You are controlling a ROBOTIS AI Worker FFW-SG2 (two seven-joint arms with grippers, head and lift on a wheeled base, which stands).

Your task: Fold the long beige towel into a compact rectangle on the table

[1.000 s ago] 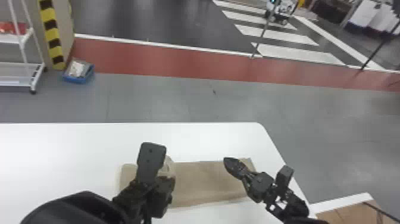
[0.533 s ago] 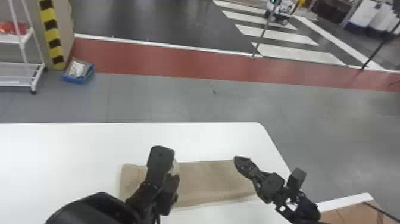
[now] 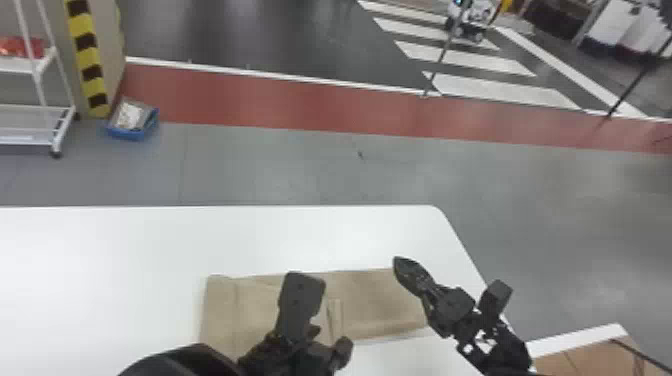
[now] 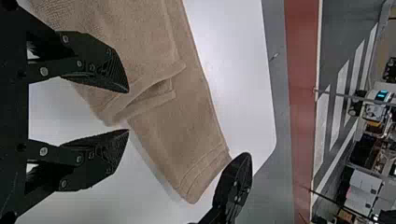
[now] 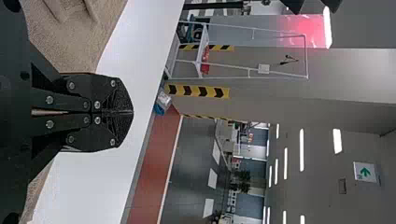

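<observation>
The beige towel (image 3: 380, 300) lies long and flat on the white table (image 3: 125, 260). A folded layer covers its left part, ending in a narrow raised strip near the middle. Over that strip is my left gripper (image 3: 330, 337). In the left wrist view, the left gripper (image 4: 128, 109) stands open, one fingertip close above the layer's loose end on the towel (image 4: 182, 121). My right gripper (image 3: 401, 265) is at the towel's far edge near its right end. In the right wrist view, the right gripper (image 5: 132, 112) is shut, with nothing visible between its tips.
The table's right edge and rounded far corner (image 3: 435, 212) are near the right gripper. A cardboard box (image 3: 590, 360) stands beyond that edge. On the floor behind are a blue bin (image 3: 131, 131) and a white rack (image 3: 62, 125).
My left gripper has moved right and slightly nearer. The beige fold that stood up beside it now lies lower, as a strip. The right gripper has shifted a little to the right.
</observation>
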